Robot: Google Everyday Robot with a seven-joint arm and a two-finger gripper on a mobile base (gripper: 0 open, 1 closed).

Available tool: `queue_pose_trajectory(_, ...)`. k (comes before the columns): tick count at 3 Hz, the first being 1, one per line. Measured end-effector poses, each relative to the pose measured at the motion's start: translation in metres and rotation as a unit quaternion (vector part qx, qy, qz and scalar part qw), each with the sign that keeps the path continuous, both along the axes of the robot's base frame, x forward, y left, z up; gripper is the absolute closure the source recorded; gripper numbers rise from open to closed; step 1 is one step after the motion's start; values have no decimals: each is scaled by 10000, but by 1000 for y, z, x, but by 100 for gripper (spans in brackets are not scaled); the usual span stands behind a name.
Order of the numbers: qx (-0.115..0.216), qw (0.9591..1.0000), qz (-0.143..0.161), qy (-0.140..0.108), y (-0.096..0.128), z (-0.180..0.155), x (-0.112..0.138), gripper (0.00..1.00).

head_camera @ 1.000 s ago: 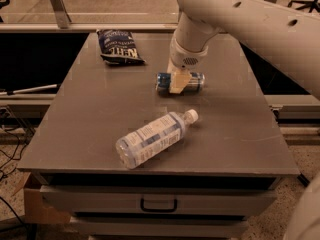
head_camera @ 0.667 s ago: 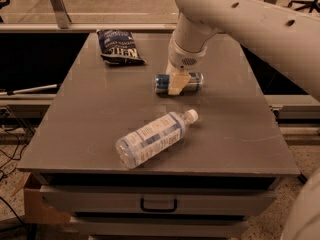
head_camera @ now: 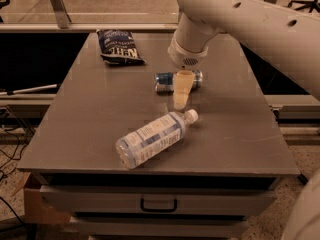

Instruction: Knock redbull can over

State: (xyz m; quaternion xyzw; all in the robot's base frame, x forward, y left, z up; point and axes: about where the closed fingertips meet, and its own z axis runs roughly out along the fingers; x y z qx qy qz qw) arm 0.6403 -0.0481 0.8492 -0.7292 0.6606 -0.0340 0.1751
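Note:
The redbull can [head_camera: 163,81] lies on its side on the grey table [head_camera: 100,119], just behind the table's middle, its silver end pointing right. My gripper [head_camera: 180,95] hangs from the white arm [head_camera: 240,19] directly in front of the can and covers its middle part. Whether it touches the can cannot be seen.
A clear plastic water bottle [head_camera: 150,139] with a white cap lies on its side in front of the can, near the table's front edge. A dark blue snack bag [head_camera: 119,46] lies at the back left. A drawer with a handle [head_camera: 158,204] sits below the tabletop.
The gripper has opened wider. The can stays lying on its side in the same spot.

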Motion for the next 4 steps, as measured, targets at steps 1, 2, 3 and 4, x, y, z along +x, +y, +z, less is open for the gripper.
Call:
queue_pose_trajectory(1,-12,10000,-82,-48,-7,4,2,0)
queue_pose_trajectory(2,-63,9993,-321,-153,-31,12,3,0)
queue_pose_trajectory(3,-197,9971,-689,-274,-70,22,3,0)
queue_pose_trajectory(4,-417,9926,-1064,-404,-113,33,1,0)
